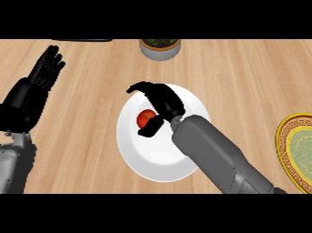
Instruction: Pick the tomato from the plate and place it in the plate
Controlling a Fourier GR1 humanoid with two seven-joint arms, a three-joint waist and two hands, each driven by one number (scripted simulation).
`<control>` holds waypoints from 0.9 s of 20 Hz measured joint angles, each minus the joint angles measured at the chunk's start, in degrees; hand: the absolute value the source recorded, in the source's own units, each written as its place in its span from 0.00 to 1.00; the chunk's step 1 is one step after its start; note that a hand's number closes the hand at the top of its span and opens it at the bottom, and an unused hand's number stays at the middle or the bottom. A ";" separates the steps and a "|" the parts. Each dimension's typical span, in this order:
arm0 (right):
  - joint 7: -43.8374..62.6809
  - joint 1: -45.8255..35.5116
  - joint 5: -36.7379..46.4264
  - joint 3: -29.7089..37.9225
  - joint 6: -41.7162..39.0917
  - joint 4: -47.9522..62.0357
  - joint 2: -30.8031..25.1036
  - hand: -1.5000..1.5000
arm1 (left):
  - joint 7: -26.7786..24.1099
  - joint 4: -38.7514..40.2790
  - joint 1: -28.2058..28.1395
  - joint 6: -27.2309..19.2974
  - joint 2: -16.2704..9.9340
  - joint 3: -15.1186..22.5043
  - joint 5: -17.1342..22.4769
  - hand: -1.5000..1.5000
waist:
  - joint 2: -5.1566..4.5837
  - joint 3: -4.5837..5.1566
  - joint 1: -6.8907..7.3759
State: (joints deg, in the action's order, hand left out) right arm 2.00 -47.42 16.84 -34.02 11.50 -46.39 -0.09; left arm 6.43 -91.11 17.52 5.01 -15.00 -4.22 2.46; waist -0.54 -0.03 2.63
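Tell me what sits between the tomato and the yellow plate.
The right forearm does. The tomato lies on the white plate under the right hand; the forearm and bare counter separate it from the yellow plate at the right edge.

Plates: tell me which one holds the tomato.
The plain white plate under the right hand holds the tomato; the yellow patterned plate at the right edge doesn't.

Two grey forearms, each with a black robot hand (159,101).
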 measured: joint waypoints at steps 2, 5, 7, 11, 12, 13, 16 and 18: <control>-1.95 -0.77 -3.72 -0.22 1.46 0.54 0.03 0.00 | 1.01 -0.33 0.98 0.01 -0.09 -0.17 0.21 0.50 | -0.01 0.00 0.05; -4.57 -1.45 -9.29 0.19 4.77 0.66 0.06 0.00 | 1.36 0.03 1.36 0.12 -0.14 -0.34 0.20 0.50 | -0.05 -0.02 0.17; -6.01 -1.78 -12.89 1.06 6.06 0.20 0.07 0.00 | 1.18 0.37 1.40 -0.28 0.27 -0.09 -0.33 0.50 | -0.02 -0.02 -0.08; -9.34 -1.95 -18.64 5.50 4.49 0.67 0.01 0.00 | 0.35 0.22 -0.13 -0.31 0.18 -0.66 -0.60 0.50 | 0.17 -0.01 -0.89; -10.15 -1.75 -19.44 6.84 3.61 0.86 -0.32 0.00 | 0.07 0.91 0.17 -0.38 0.18 -0.87 -0.74 0.50 | 0.21 0.00 -1.21; -10.57 -2.21 -20.36 8.47 2.59 1.22 -0.83 0.00 | 0.95 0.17 0.22 -0.32 0.00 -1.01 -0.55 0.50 | 0.25 0.00 -1.36; -12.40 -1.36 -22.67 12.55 0.04 1.54 -2.88 0.00 | 1.14 0.24 0.37 -0.21 -0.41 -1.80 -0.40 0.50 | 0.35 0.00 -1.89; -14.35 -0.75 -23.75 15.15 -1.67 2.63 -4.45 0.00 | 0.75 0.19 -0.03 0.02 -0.35 -1.78 -0.55 0.50 | 0.37 0.01 -2.02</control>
State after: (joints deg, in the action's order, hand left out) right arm -12.35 -48.18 -6.90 -18.87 9.83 -43.76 -4.54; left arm 7.18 -90.93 17.48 5.02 -15.35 -6.00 1.91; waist -0.18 -0.02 0.61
